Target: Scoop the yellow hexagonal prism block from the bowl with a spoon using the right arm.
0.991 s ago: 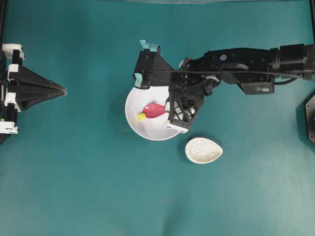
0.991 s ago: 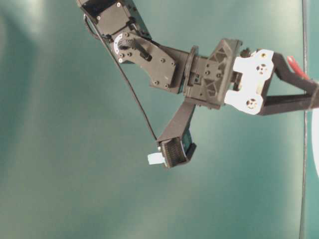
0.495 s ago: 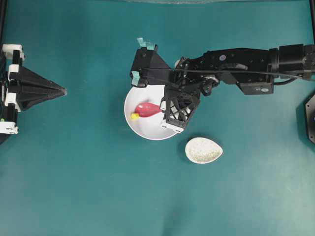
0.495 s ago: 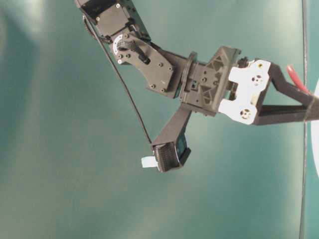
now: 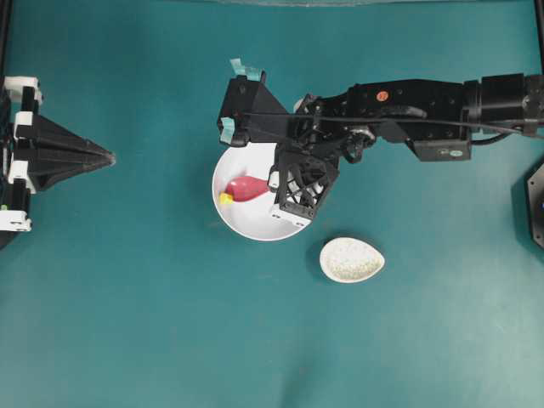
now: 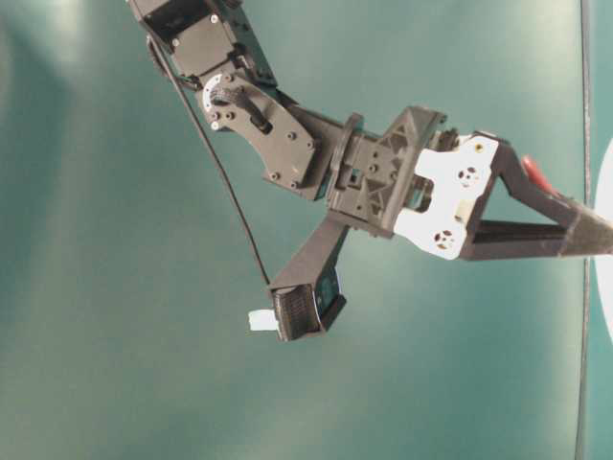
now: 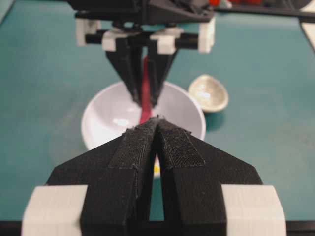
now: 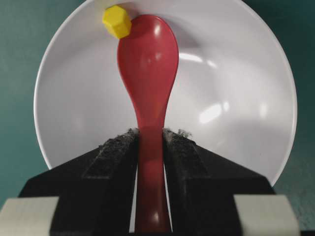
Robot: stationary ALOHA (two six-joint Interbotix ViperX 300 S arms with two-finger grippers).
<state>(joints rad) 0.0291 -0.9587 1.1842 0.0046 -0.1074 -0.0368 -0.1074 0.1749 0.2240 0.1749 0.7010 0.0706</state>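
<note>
The white bowl [image 5: 246,223] sits at the table's middle. My right gripper [image 5: 274,182], on the arm with teal tape tabs, is shut on the handle of the pink-red spoon [image 5: 246,187], whose scoop lies inside the bowl and points left. The yellow hexagonal block [image 5: 226,198] rests in the bowl, touching the outside of the scoop's tip near the left wall. In the right wrist view the block [image 8: 117,21] sits at the far left of the spoon's [image 8: 147,59] tip, against the bowl [image 8: 74,123] wall. My left gripper [image 5: 109,157] is shut and empty, far left.
A small speckled oval dish [image 5: 352,259] stands just right of and below the bowl; it also shows in the left wrist view [image 7: 209,92]. The right arm's wrist camera bracket hangs over the bowl's upper rim. The table is teal all round.
My right gripper has moved left with the spoon, and the scoop tip has pushed the yellow block leftward across the bowl to its left wall. The left arm has not moved.
</note>
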